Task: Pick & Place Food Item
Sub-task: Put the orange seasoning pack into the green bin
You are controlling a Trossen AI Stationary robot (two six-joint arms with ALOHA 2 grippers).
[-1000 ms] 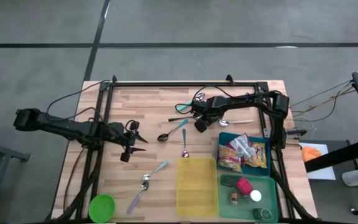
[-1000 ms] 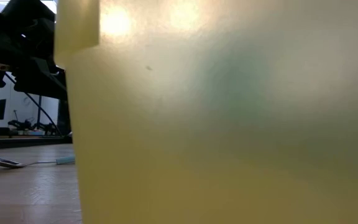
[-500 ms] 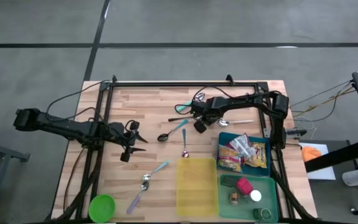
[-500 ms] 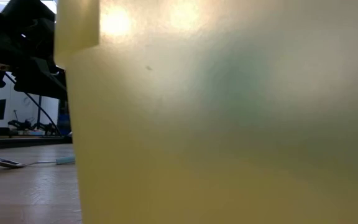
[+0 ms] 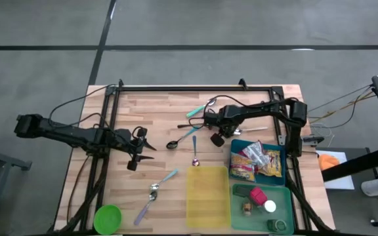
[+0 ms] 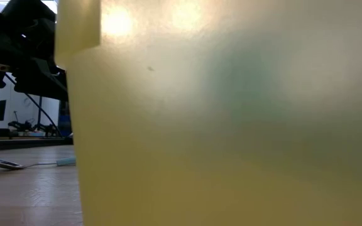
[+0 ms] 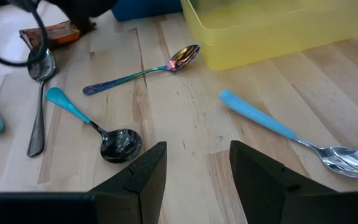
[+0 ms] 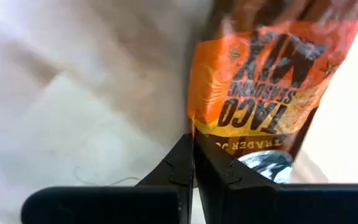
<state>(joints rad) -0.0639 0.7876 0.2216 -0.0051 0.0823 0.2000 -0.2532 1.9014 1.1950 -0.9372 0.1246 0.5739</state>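
The wooden table (image 5: 156,118) carries a blue bin (image 5: 239,145) of snack packets; I'll place everything from that. Just in front of it sit a yellow bin (image 5: 207,196) and a green bin (image 5: 284,196). Well off to the bin's left the left gripper (image 5: 140,149) waits with its fingers partly apart and nothing between them. Just behind the bin's left corner is the right gripper (image 8: 193,163), its fingers pressed together on the edge of an orange taco seasoning packet (image 8: 260,93). So the grasp looks made and the pick is the step in hand. Next, I'd judge, comes a lift and a carry toward a bin; the thin pinch could slip. Several spoons, one a blue-handled spoon (image 7: 92,124), lie left of the bin.
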